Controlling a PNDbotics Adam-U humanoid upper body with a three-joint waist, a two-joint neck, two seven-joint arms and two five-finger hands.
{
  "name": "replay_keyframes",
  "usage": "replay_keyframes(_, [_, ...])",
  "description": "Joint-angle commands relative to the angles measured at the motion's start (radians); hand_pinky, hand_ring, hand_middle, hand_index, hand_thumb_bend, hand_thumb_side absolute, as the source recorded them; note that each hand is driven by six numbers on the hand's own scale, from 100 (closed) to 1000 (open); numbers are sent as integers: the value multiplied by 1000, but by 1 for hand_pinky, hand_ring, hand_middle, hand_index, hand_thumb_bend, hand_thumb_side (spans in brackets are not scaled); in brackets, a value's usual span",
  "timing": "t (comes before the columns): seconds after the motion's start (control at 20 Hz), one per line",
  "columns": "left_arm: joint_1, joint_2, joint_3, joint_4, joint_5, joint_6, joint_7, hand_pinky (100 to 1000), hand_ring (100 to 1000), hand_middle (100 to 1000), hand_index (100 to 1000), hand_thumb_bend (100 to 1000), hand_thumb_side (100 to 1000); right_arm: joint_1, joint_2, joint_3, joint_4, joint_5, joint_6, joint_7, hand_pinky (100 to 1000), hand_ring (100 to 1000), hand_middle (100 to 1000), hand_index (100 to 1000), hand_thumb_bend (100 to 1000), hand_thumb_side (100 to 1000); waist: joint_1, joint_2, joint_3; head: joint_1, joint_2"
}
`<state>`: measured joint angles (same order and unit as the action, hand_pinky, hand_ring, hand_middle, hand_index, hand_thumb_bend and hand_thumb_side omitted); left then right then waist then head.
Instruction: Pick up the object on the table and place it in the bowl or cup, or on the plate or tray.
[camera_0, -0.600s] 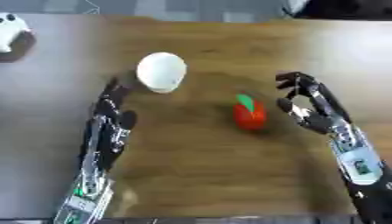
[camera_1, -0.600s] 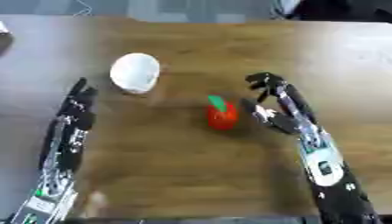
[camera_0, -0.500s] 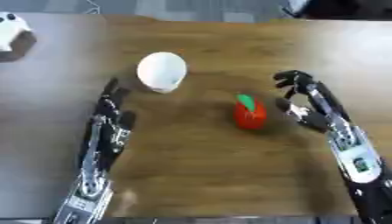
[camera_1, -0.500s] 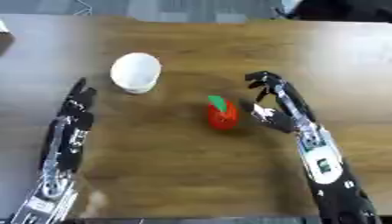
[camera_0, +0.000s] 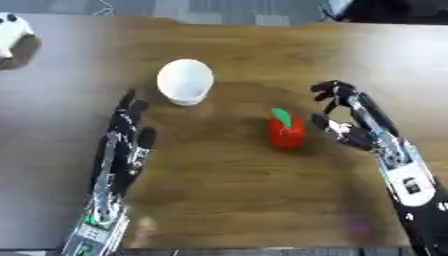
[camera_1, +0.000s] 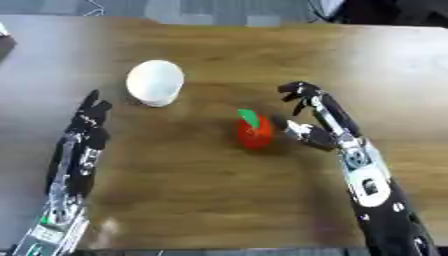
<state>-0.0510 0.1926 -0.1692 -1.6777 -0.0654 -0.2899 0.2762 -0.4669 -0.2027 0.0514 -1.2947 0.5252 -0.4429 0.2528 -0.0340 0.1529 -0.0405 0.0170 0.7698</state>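
**Right hand hovering beside the red fruit, nothing gripped**

I am looking down at a brown wooden table (camera_0: 227, 200) through the head camera. The task's thing, a small red fruit (camera_0: 285, 132) with a green leaf (camera_0: 281, 116) on top, is sitting upright near the middle of the table, a little toward my right side. It is standing on the wood by itself, apart from everything else.

My right hand (camera_0: 350, 122) is coming in from the lower right and sitting just beside the fruit, on its right. The fingers (camera_0: 331, 90) are half curled, hooking toward the fruit from above and behind, and the thumb (camera_1: 293, 127) is pointing at the fruit's side from very near. I am not seeing the fingers closing around anything; the hand is holding nothing, and whether the thumb tip is actually touching the red skin I cannot tell.

My left hand (camera_0: 127, 132) is lying on the left part of the table with the fingers stretched out straight, pointing away from me, and it is holding nothing.

A white cup (camera_0: 185, 81) is standing beyond the left hand's fingertips, near them but apart, and well to the left of the fruit. At the far left edge a white object (camera_0: 12, 35) is partly showing; I cannot make out what it is.
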Motion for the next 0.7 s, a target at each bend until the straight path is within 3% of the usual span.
replay_keyframes(0.05, [-2,4,-1,-10,-3,-3,-4,1000,1000,1000,813,632,768,-27,1,5,-12,31,-8,11,526,725,784,857,659,830,-1,-11,4,8,0])
replay_keyframes(0.35, [-4,5,-6,-9,-1,-3,-9,1000,1000,1000,814,631,768,-59,39,26,-19,183,-37,55,537,734,791,861,629,836,-4,-12,13,53,0])
replay_keyframes(0.7, [-10,7,-14,-9,3,-4,-20,1000,1000,1000,814,629,769,-94,69,47,20,278,-80,65,535,732,792,862,617,828,-8,-8,28,78,0])
